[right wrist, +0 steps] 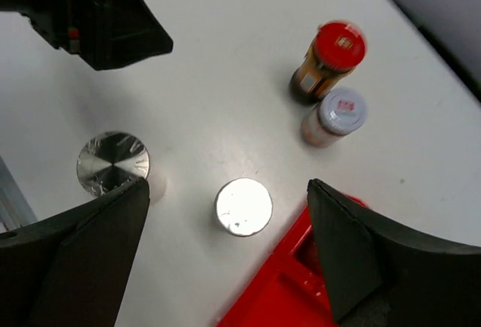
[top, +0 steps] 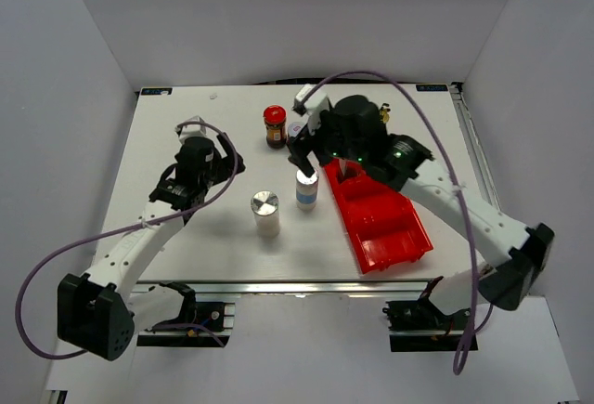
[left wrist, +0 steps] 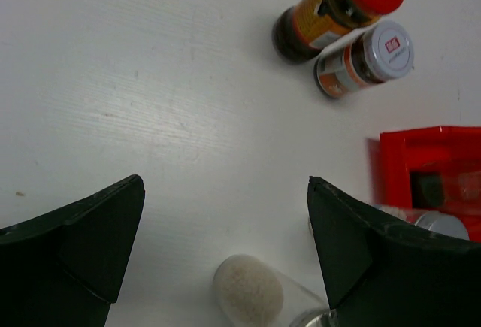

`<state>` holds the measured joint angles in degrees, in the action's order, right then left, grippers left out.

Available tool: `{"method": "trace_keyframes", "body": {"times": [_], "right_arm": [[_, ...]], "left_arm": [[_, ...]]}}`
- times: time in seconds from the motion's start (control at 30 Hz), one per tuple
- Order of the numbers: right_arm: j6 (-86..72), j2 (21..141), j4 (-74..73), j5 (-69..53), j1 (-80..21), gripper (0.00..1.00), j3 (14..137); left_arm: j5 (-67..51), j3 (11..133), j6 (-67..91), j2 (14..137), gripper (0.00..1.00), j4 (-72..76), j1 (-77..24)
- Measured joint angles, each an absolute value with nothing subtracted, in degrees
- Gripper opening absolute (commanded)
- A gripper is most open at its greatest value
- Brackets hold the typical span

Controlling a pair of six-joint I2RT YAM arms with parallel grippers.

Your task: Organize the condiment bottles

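Observation:
A red-lidded dark jar (top: pixel 275 125) and a grey-lidded small jar (top: pixel 294 130) stand together at the back centre. They also show in the right wrist view, the red-lidded jar (right wrist: pixel 331 60) and the grey-lidded jar (right wrist: pixel 334 116). Two silver-topped shakers stand in the middle, one (top: pixel 265 211) left of the other (top: pixel 306 188). My right gripper (top: pixel 306 161) is open and hovers above the right shaker (right wrist: pixel 243 207). My left gripper (top: pixel 225 164) is open and empty, up and left of the left shaker (left wrist: pixel 252 289). A gold stopper (top: pixel 384 111) peeks out behind the right arm.
The long red plastic bin (top: pixel 376 218) lies at an angle right of the shakers, its near end close to the table's front edge. It also shows in the left wrist view (left wrist: pixel 432 154). White walls enclose the table on three sides.

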<state>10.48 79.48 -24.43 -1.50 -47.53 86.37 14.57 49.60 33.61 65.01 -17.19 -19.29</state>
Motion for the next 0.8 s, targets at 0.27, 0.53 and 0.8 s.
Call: {"method": "trace_keyframes", "body": {"times": [0.27,0.53,0.8], "right_arm": [[10.8,86.5,-27.5,-3.4,-51.0,0.89,82.5],[17.1,87.2,-27.3,-9.5,-58.2,0.89,79.2],[17.4,96.0,-26.3,-8.3,-59.5,0.89,80.6]], "left_arm": [[16.5,44.1,36.9,54.7,0.98,-23.5,-22.4],[19.8,40.9,39.1,47.1,0.98,-29.7,-22.4],[21.6,40.9,39.3,46.5,0.98,-32.4,-22.4]]}}
